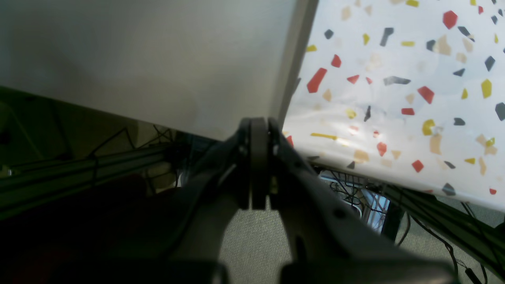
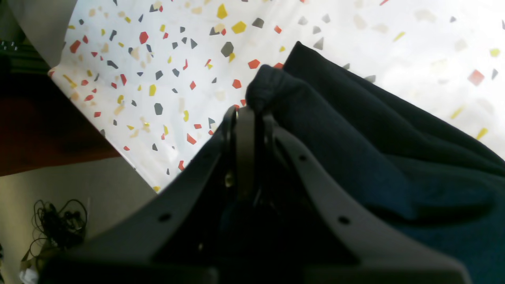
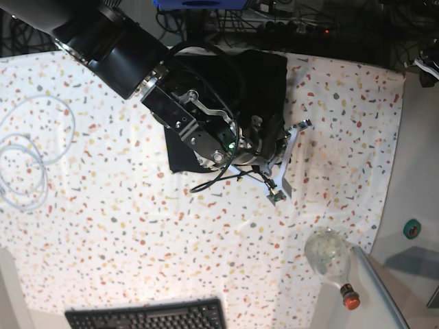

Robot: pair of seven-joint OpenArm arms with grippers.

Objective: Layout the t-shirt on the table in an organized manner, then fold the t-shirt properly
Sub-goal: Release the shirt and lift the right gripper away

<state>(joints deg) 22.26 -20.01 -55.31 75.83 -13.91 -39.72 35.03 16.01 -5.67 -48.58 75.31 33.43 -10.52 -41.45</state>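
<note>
The black t-shirt (image 3: 264, 75) lies bunched at the far middle of the speckled table (image 3: 137, 226), partly hidden under my right arm (image 3: 199, 123). In the right wrist view my right gripper (image 2: 246, 114) is shut on a rolled fold of the t-shirt (image 2: 355, 138), which bulges just past the fingertips and hangs away to the right over the table (image 2: 177, 59). My left gripper (image 1: 259, 126) is shut with nothing in it. It sits off the table's (image 1: 394, 98) edge, beside a plain grey surface (image 1: 158, 59). The left gripper shows only partly in the base view.
A white cable coil (image 3: 20, 151) lies at the table's left. A black keyboard (image 3: 147, 317) sits at the front edge, and a clear bottle with a red cap (image 3: 333, 260) at the front right. A green tape roll (image 3: 411, 228) rests on the grey side surface. Cables (image 2: 59, 221) lie on the floor.
</note>
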